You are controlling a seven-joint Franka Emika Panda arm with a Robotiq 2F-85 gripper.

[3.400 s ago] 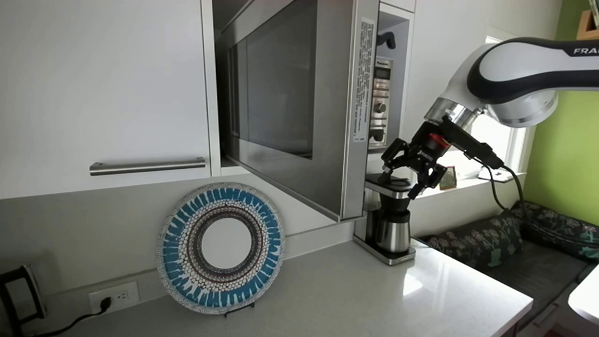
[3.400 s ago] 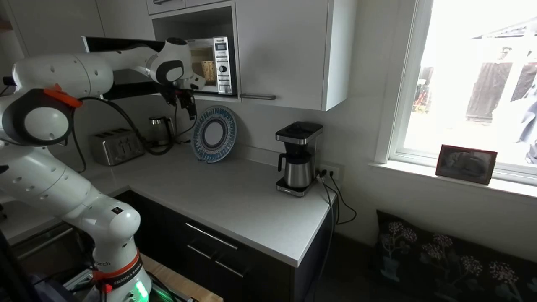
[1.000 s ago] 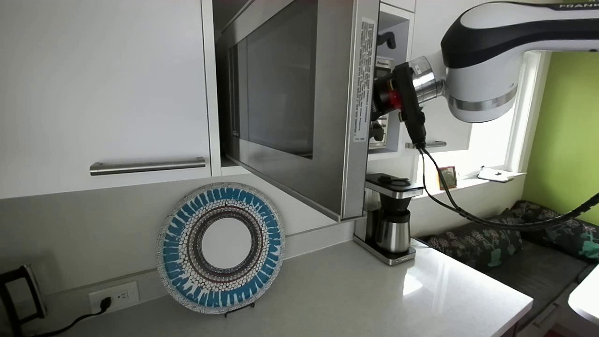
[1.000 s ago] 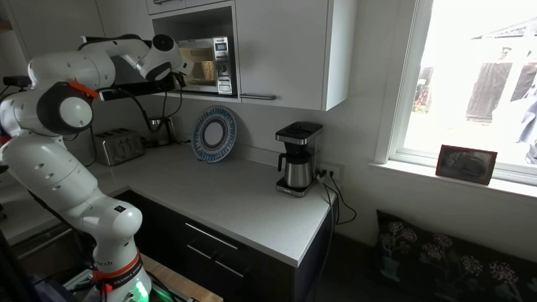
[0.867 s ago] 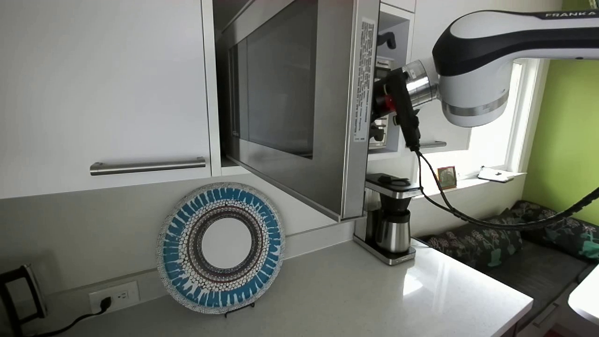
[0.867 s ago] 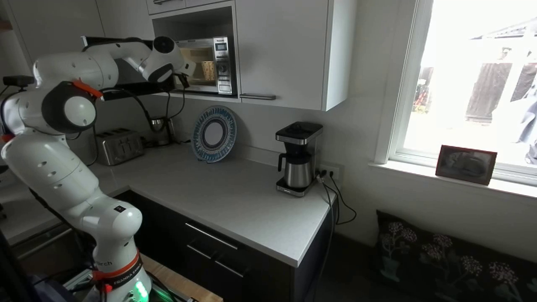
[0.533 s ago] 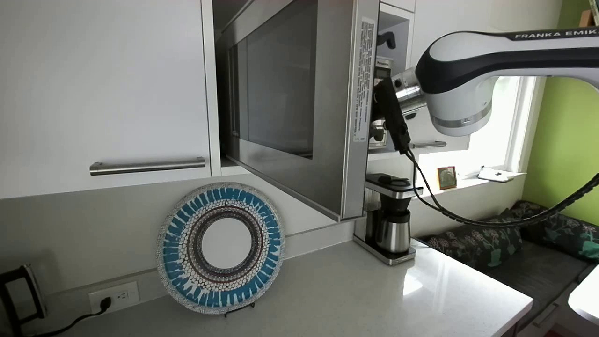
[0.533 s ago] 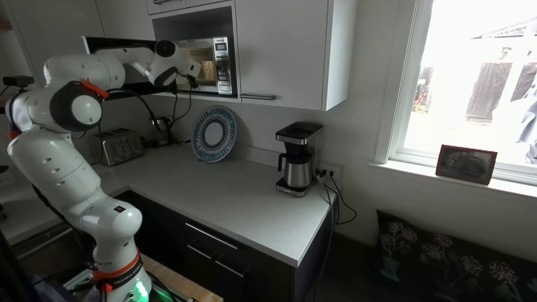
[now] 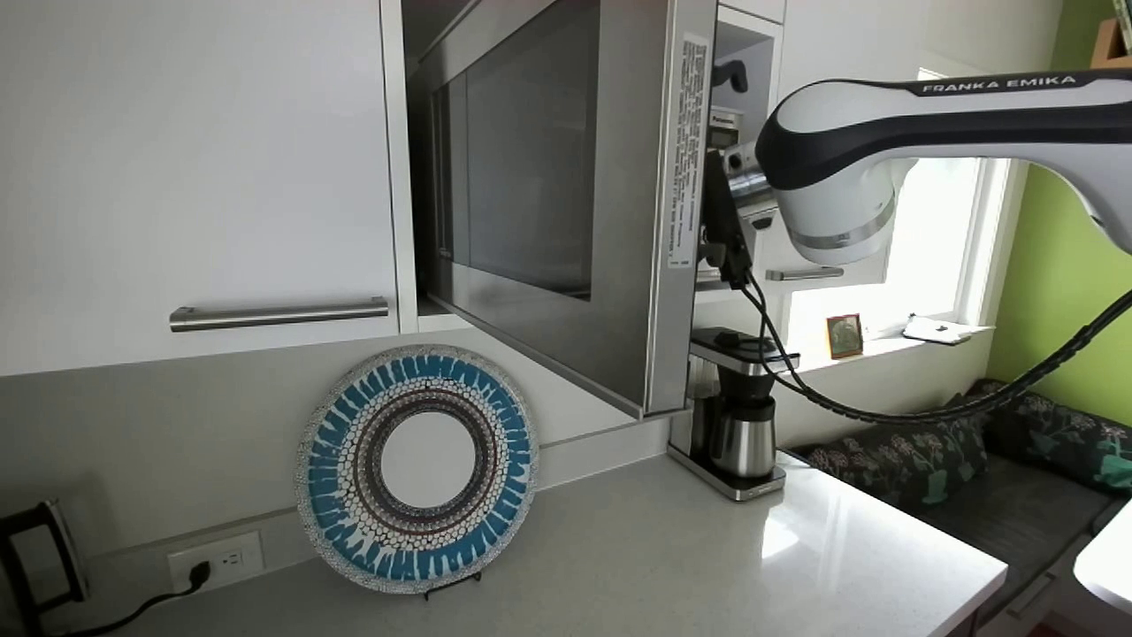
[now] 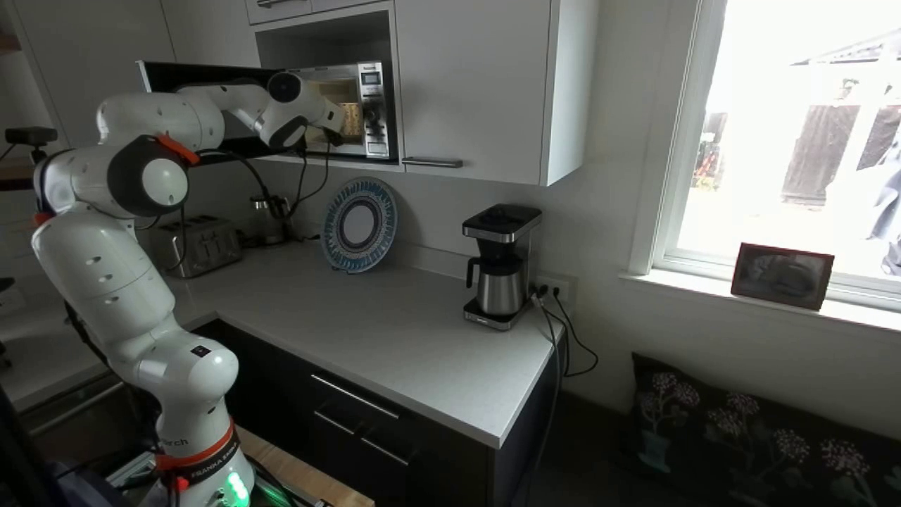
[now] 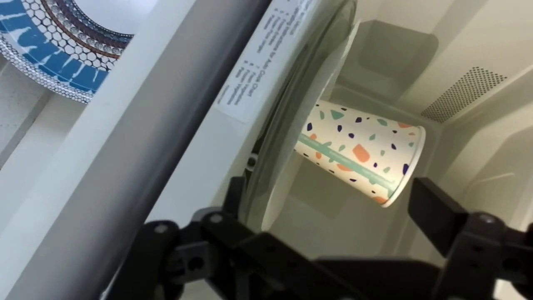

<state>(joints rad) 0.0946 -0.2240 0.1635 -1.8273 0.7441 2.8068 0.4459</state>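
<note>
A: What's new at the end effector [image 11: 333, 204]?
B: About 3 seconds ago it hung outside, pointing down; now it's tucked behind the swung-out microwave door [image 9: 531, 159], facing into the microwave oven [image 10: 370, 79]. Its 2 fingers [image 11: 435, 216] stand wide apart, gripping nothing.
A: Meaning what?
B: The paper cup [image 11: 358, 154] looks nearly within reach, I'd say: it shows beyond the gap, framed by the fingertips, apparently touching neither.
A: Where does it sit?
B: Upright on the glass turntable [image 11: 287, 137], inside the microwave oven.
A: And its looks?
B: Cream-white, scattered with orange, green and navy chips, a green stripe running lengthwise, pale rim. Its inside is hidden.
</note>
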